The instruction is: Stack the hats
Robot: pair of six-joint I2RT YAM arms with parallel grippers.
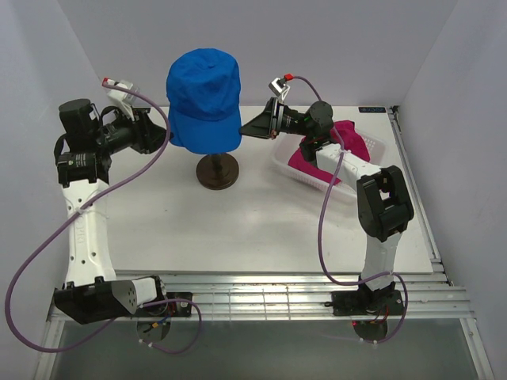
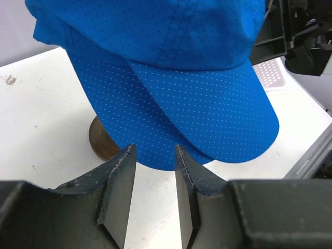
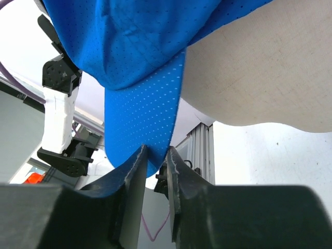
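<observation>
Caps, blue: two bright blue dotted-fabric baseball caps (image 1: 204, 95), one over the other, sit on a cream mannequin head (image 3: 259, 67) above a dark round stand (image 1: 217, 172), mid-table.
Caps, pink: magenta pink fabric (image 1: 352, 141) lies in the white plastic mesh basket (image 1: 279, 162) at the right. How many caps are in it cannot be told.
Left gripper (image 2: 153, 150): jaws apart with a bare gap between them. The tips are at a brim's lower edge and clamp nothing.
Right gripper (image 3: 155, 153): jaws narrow, one on either side of a brim's edge. Whether they pinch it cannot be told.
Progress: judged early, since only one blue cap rests on another.
Outstanding: lining up the two blue brims and stacking the pink. Blue and pink caps are well apart and not yet brought together.
</observation>
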